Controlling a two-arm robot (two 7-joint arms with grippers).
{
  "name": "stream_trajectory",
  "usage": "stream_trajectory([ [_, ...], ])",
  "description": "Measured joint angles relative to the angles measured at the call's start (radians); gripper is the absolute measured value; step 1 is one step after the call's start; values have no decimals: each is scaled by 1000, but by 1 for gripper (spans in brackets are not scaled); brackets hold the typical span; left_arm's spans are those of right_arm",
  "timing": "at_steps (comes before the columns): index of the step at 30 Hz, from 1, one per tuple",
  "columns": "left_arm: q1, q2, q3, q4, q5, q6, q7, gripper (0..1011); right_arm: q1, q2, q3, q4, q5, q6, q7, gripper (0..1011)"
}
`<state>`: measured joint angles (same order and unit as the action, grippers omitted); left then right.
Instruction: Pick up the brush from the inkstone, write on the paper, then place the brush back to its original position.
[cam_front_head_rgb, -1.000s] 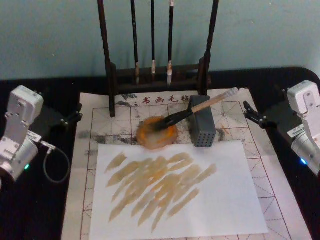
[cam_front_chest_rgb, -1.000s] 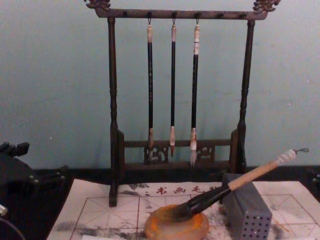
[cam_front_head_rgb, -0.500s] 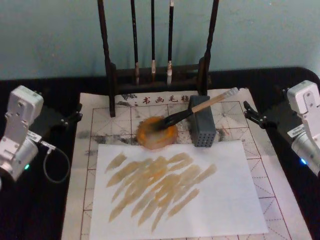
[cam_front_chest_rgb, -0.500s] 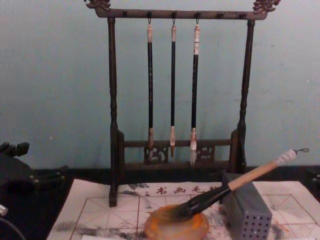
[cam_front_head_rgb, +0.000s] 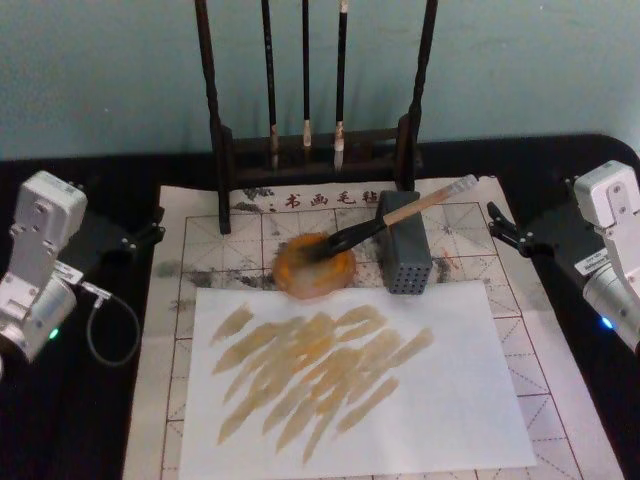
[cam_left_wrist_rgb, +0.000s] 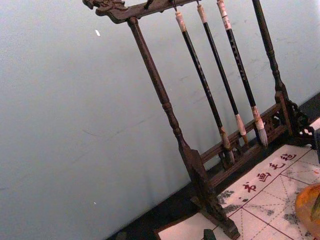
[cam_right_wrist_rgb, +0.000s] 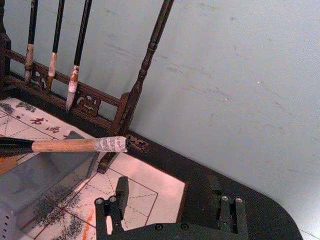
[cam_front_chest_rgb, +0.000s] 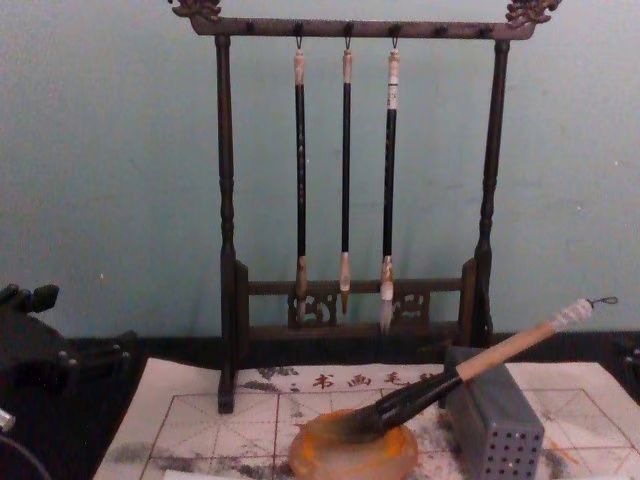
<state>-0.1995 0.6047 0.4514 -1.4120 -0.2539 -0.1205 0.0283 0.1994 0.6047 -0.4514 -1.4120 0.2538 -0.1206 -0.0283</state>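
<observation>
The brush (cam_front_head_rgb: 400, 210) lies slanted, its black bristles in the round orange-brown inkstone (cam_front_head_rgb: 314, 266) and its pale handle propped on a grey perforated block (cam_front_head_rgb: 403, 255). The wrapped white end (cam_right_wrist_rgb: 111, 144) sticks out past the block. The gridded paper (cam_front_head_rgb: 170, 330) with red characters lies under them, smudged grey near the inkstone. My left gripper (cam_front_head_rgb: 150, 228) rests open at the paper's left edge, away from the brush. At the right edge my right gripper (cam_right_wrist_rgb: 168, 184) stands open and holds nothing, a short way from the brush's end.
A white sheet (cam_front_head_rgb: 450, 400) covered in tan strokes lies on the gridded paper, in front of the inkstone. A dark wooden rack (cam_front_chest_rgb: 226, 200) with three thin hanging brushes (cam_front_chest_rgb: 345, 170) stands at the back. The table is black, and a loose cable (cam_front_head_rgb: 100, 330) loops by the left arm.
</observation>
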Motion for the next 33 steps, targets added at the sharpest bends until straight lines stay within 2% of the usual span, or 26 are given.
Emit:
stream_trajectory([
  [8,0,0,0,0,0,0,0,1001,0,0,0,0,0,0,0,1002],
  [13,0,0,0,0,0,0,0,1001,-12,-2,23,-5,16,-22,32,1002],
  [20,0,0,0,0,0,0,0,1001,-61,-13,79,-33,121,-61,109,1002],
  [29,0,0,0,0,0,0,0,1001,-142,-16,149,-99,242,-58,176,1002],
  [32,0,0,0,0,0,0,0,1001,-157,-27,166,-108,291,-54,214,1002],
  [33,0,0,0,0,0,0,0,1001,-160,-36,173,-108,321,-48,237,1002],
])
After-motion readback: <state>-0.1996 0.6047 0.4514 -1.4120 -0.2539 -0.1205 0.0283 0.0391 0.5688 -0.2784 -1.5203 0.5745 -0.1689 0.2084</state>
